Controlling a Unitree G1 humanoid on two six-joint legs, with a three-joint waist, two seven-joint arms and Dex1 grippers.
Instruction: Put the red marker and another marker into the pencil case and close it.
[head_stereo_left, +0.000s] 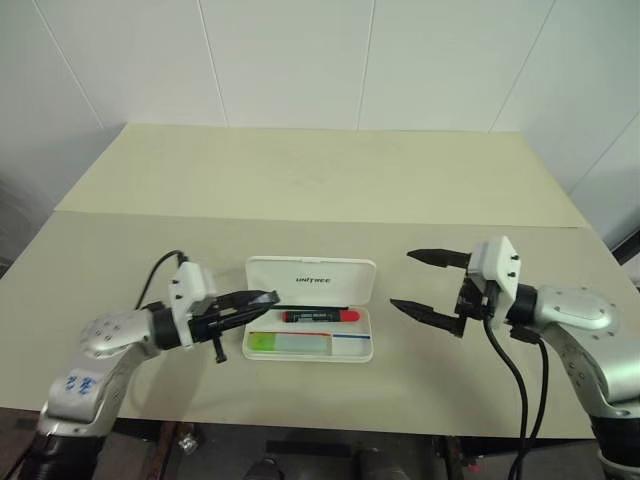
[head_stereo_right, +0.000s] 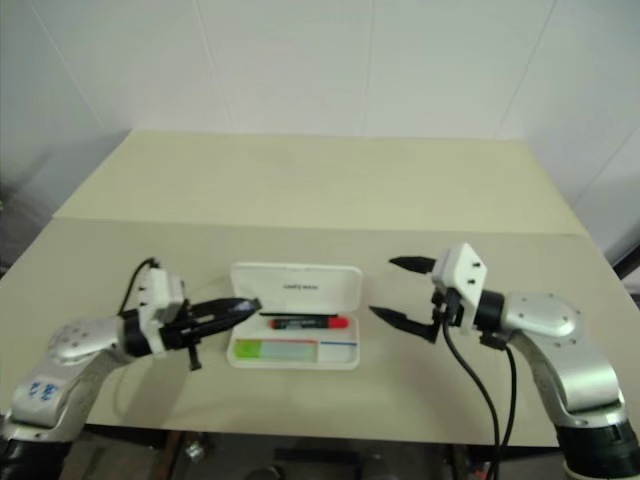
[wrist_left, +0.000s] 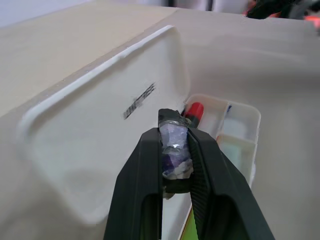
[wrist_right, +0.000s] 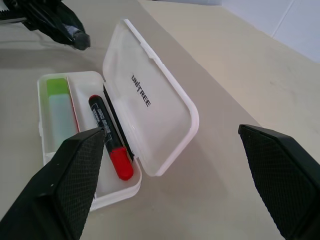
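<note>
One marker found inside the white hard-plastic pencil case (head_stereo_left: 309, 333) at the table's near centre: slim black-barrelled red marker with red cap (head_stereo_left: 320, 316) in the rear compartment, flat lime-green and clear item in the front tray. Loading judged incomplete; closing outstanding, hinged lid (head_stereo_left: 311, 280) standing upright. Left gripper (head_stereo_left: 262, 299) shut on the other marker at the lid's left edge; right gripper (head_stereo_left: 427, 284) wide open, empty, right of case.
</note>
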